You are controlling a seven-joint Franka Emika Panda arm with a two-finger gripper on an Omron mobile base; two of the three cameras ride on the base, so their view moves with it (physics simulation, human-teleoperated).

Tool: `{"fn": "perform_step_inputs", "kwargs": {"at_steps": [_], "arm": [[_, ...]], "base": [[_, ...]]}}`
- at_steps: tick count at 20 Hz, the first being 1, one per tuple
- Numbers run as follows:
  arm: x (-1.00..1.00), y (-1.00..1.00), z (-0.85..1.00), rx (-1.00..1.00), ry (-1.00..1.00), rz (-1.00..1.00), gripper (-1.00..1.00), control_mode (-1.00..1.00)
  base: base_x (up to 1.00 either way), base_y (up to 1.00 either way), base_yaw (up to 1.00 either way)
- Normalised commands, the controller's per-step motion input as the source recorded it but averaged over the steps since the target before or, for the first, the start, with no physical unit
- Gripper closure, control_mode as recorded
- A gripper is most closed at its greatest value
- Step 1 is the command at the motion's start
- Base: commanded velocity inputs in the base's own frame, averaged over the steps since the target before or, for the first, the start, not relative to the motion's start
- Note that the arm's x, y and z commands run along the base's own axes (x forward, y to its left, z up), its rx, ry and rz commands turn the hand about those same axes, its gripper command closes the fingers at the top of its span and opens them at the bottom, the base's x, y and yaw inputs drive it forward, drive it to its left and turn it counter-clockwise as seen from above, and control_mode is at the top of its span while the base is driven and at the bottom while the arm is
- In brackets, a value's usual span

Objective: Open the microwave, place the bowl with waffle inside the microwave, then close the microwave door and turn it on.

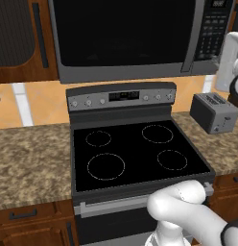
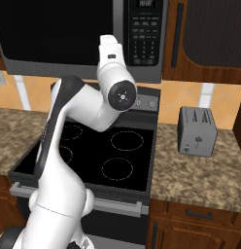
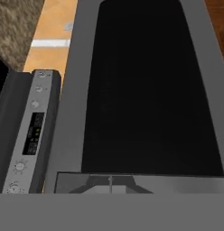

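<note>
The microwave (image 1: 125,38) hangs above the stove, a wide black box with a keypad panel (image 1: 212,29) on its right. Its door (image 1: 121,31) is shut, and the vertical grey handle bar (image 1: 190,38) runs down its right edge. In the right base view my arm reaches up so that the white hand (image 2: 110,51) is in front of the microwave (image 2: 54,34), left of the keypad (image 2: 144,39); the fingers are hidden behind it. The hand view, rolled sideways, looks at the dark door glass (image 3: 145,90) from close by. The bowl with waffle is out of view.
A black glass-top stove (image 1: 135,151) with a grey control panel (image 1: 122,96) stands under the microwave. A small grey toaster (image 1: 214,113) sits on the granite counter (image 1: 29,158) to the right. Brown cabinets flank the microwave.
</note>
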Motion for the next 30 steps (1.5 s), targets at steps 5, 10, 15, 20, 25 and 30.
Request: {"fn": "perform_step_inputs", "kwargs": {"at_steps": [5,10,15,20,25,30], "arm": [[0.06,-0.46,-0.15,0.00,-0.03,0.00,1.00,-1.00],[0.33,-0.08,-0.28,-0.01,-0.01,-0.01,1.00,-1.00],[0.31,-0.17,-0.06,0.00,0.00,-0.03,1.00,-1.00],[0.46,-0.11,0.00,0.00,0.00,-0.05,1.00,-1.00],[0.57,-0.05,-0.01,0.00,0.00,-0.04,1.00,-1.00],[0.69,-0.12,-0.06,0.00,0.00,-0.03,1.00,-1.00]], "base": [[0.00,0.00,0.00],[0.00,0.00,0.00],[0.00,0.00,0.00],[0.00,0.00,0.00],[0.00,0.00,0.00],[0.00,0.00,0.00]]}}
